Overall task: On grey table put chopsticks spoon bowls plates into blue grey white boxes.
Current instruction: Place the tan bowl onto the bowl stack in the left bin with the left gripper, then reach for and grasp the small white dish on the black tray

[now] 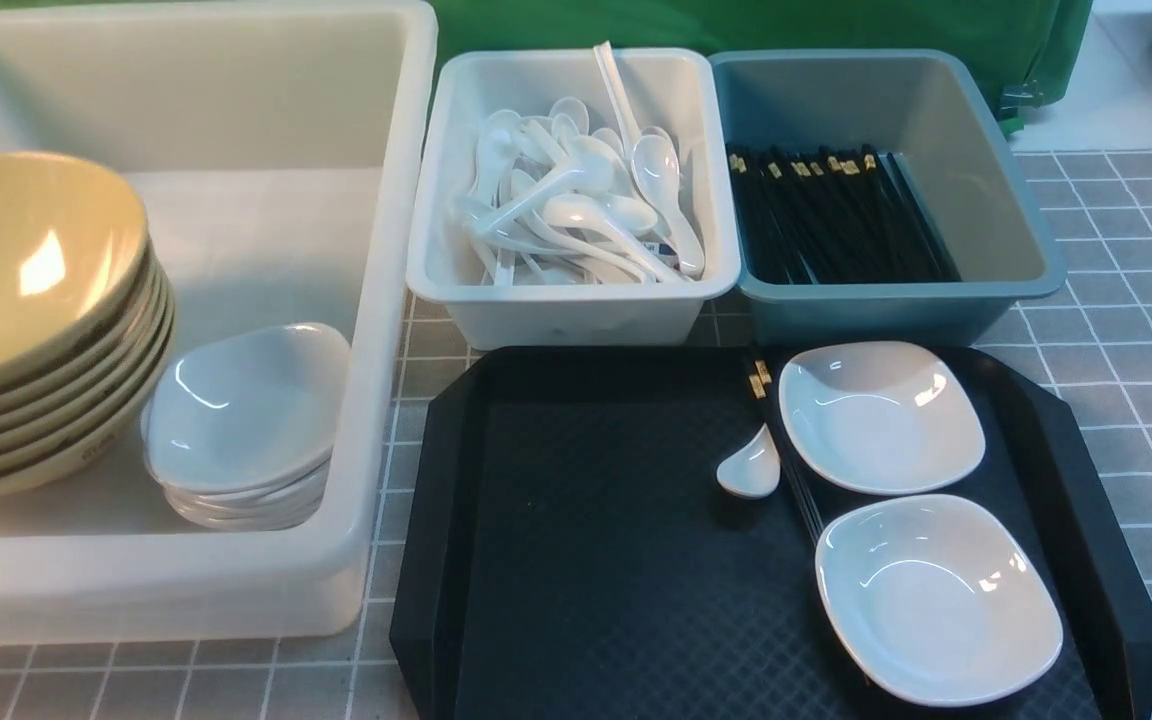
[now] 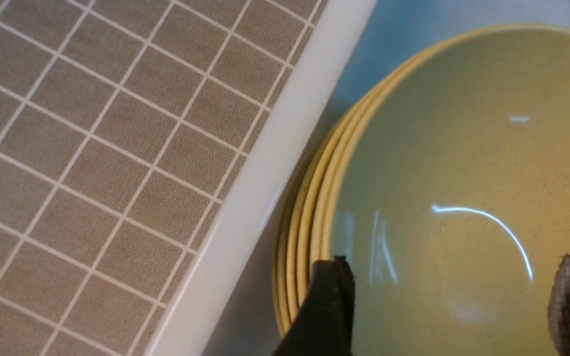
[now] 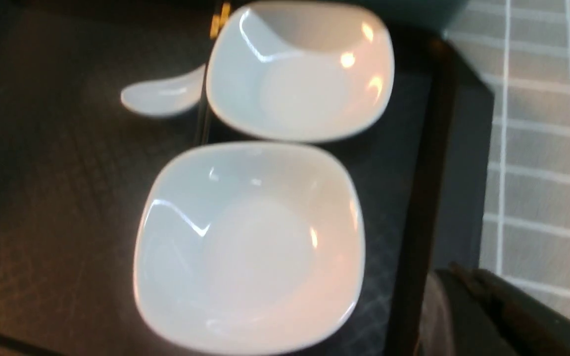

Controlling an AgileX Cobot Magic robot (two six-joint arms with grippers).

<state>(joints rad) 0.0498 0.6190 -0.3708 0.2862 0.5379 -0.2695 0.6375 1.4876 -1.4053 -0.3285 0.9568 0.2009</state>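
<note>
Chopsticks (image 1: 794, 485) front-to-back, gold tips toward far side

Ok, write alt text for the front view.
A black tray holds two white plates, a spoon and chopsticks. Behind it, a white box holds spoons and a blue box more chopsticks; a large white box at left holds stacked bowls and dishes.

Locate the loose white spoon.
Front view: the spoon sits on the black tray, right of centre, left of the farther white dish, beside the chopsticks.
</note>
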